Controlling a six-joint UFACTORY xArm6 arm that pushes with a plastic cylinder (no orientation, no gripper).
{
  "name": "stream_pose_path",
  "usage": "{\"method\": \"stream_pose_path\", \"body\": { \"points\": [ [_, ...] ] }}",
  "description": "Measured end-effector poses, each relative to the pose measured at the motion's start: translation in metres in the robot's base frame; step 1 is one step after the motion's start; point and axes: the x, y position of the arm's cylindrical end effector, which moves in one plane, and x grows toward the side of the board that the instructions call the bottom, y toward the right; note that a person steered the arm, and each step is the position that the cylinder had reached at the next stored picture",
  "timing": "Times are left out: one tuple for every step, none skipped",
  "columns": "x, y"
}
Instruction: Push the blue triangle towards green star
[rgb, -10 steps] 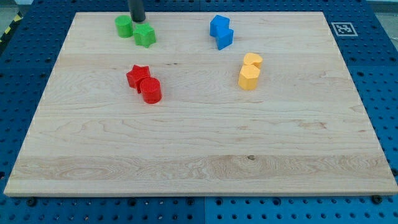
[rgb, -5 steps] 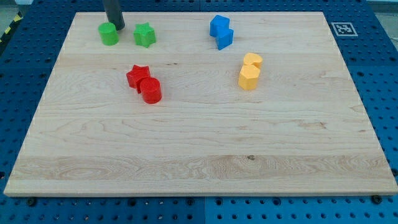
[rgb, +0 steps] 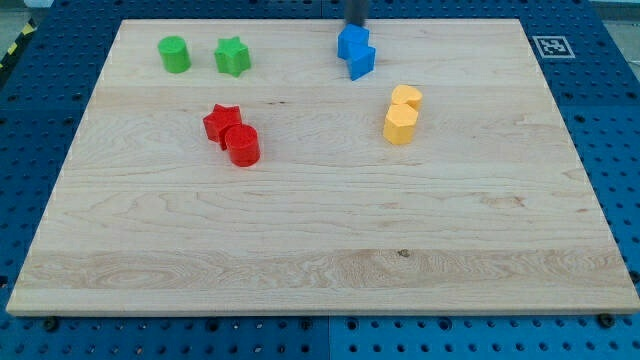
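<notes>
Two blue blocks touch near the view's top, right of centre: an upper one (rgb: 351, 41) and a lower one (rgb: 362, 62). I cannot tell which of them is the triangle. The green star (rgb: 232, 56) lies at the top left, well to the left of the blue pair. My tip (rgb: 356, 24) is at the board's top edge, just above the upper blue block and close to it or touching it. Only the rod's lowest part shows.
A green cylinder (rgb: 174, 54) lies left of the green star. A red star (rgb: 221, 122) and a red cylinder (rgb: 242, 145) touch left of centre. Two yellow blocks (rgb: 402, 114) touch right of centre. The wooden board (rgb: 320, 260) lies on a blue perforated table.
My tip first pushed the green cylinder left, away from the green star, then moved far right to just above the blue blocks. The other blocks have not moved.
</notes>
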Motion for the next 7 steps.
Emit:
{"method": "stream_pose_path", "body": {
  "points": [
    [0.044, 0.015],
    [0.092, 0.015],
    [0.092, 0.015],
    [0.092, 0.015],
    [0.092, 0.004],
    [0.092, -0.016],
    [0.092, -0.037]
  ]
}}
